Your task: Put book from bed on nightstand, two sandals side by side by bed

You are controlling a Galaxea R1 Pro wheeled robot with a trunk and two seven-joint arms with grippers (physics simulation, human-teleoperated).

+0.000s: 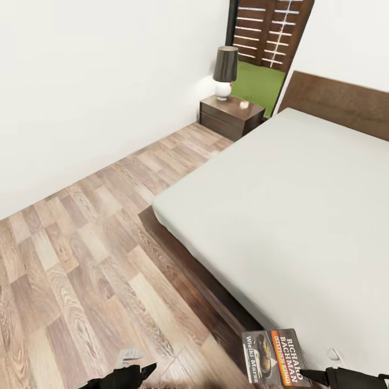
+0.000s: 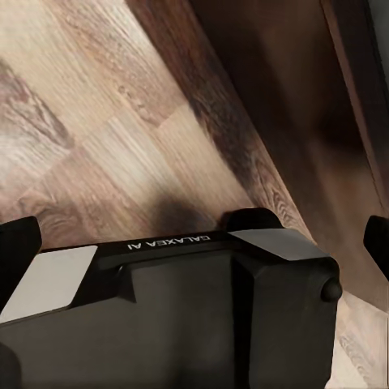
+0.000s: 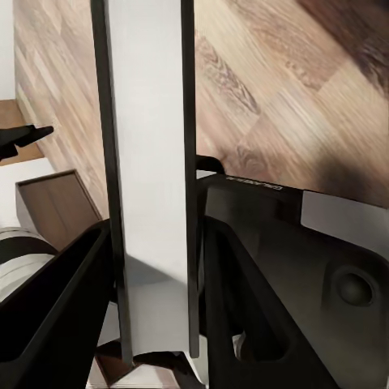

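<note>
The book (image 1: 273,356), dark grey with an orange band and "RICHARD BACHMAN" in white, hangs over the bed's near edge. My right gripper (image 1: 308,374) is shut on its lower edge. In the right wrist view the book (image 3: 150,186) stands edge-on, pale pages between dark covers, clamped by the black fingers (image 3: 65,292). The bed (image 1: 281,205) has a bare pale mattress on a dark wooden frame. One nightstand (image 1: 232,116) stands far off beside the headboard. My left gripper (image 1: 138,373) hovers open and empty over the plank floor (image 2: 121,121). The sandals are out of view.
A dark-shaded lamp (image 1: 225,70) and a small white object (image 1: 244,104) stand on the nightstand. A white wall (image 1: 97,81) runs along the left. Wood floor (image 1: 92,248) lies between wall and bed. A window (image 1: 267,48) shows grass and a fence.
</note>
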